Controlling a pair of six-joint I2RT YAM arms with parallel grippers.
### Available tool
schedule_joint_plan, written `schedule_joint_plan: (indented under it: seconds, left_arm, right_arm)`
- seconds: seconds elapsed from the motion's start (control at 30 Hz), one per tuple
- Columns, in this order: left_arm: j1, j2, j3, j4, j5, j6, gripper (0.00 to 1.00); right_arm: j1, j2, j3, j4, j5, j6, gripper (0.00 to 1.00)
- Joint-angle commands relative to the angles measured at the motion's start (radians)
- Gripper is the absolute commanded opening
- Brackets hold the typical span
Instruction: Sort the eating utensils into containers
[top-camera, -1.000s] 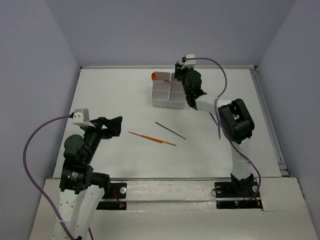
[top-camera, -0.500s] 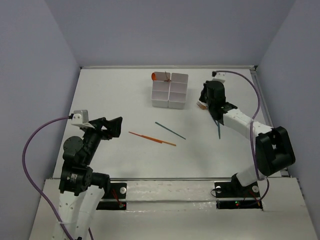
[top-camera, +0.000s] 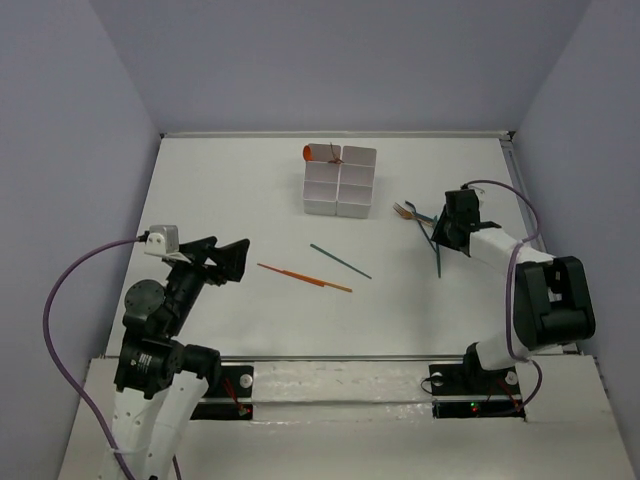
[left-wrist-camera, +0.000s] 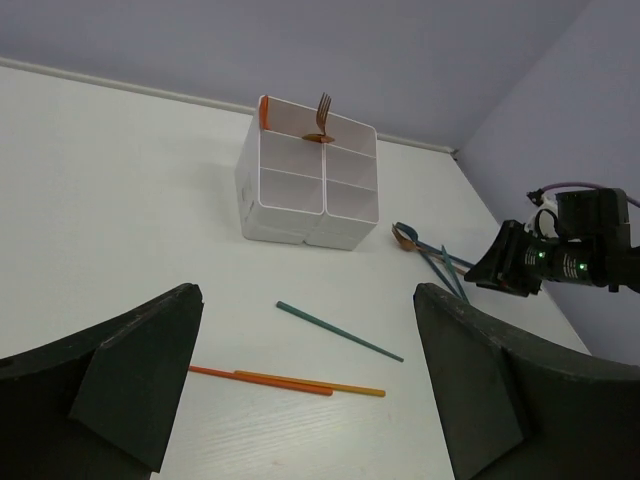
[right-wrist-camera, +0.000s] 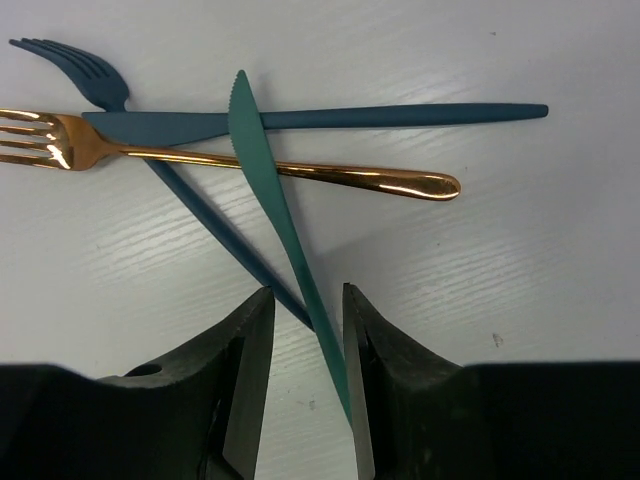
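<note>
Right wrist view shows you the right gripper (right-wrist-camera: 308, 296), jaws slightly apart, astride a slim teal plastic knife (right-wrist-camera: 268, 190) lying across a shiny copper fork (right-wrist-camera: 380, 178), with a dark blue fork (right-wrist-camera: 80, 70) alongside.

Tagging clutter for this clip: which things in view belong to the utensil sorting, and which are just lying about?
Job:
- box, brown fork standing in it
- teal stick
- orange sticks
- pile at the right: teal knife, blue fork, copper fork, blue piece

Lying about:
- purple cables
</note>
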Motion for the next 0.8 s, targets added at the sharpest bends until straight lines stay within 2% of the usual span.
schedule_joint_plan:
  seconds: [0.0, 0.37, 0.57, 0.77]
  left_arm:
    - [-0.02, -0.021, -0.007, 0.053, 0.008, 0.012, 0.99]
    - [-0.038, -0.034, -0.007, 0.053, 0.008, 0.012, 0.99]
    - [-0.038, -0.041, -0.005, 0.053, 0.006, 0.013, 0.99]
    - [-0.047, -0.045, -0.005, 0.052, 0.008, 0.013, 0.99]
  right_arm:
    - [-0.021, 0.035, 0.054, -0.023, -0.056, -0.028, 0.39]
    - [-0.03, 0.153, 0.139, -0.085, -0.05, -0.051, 0.34]
    - [-0.039, 0.205, 0.175, -0.11, -0.068, -0.068, 0.28]
    - [-0.039, 0.17, 0.173, -0.128, -0.095, -0.091, 0.19]
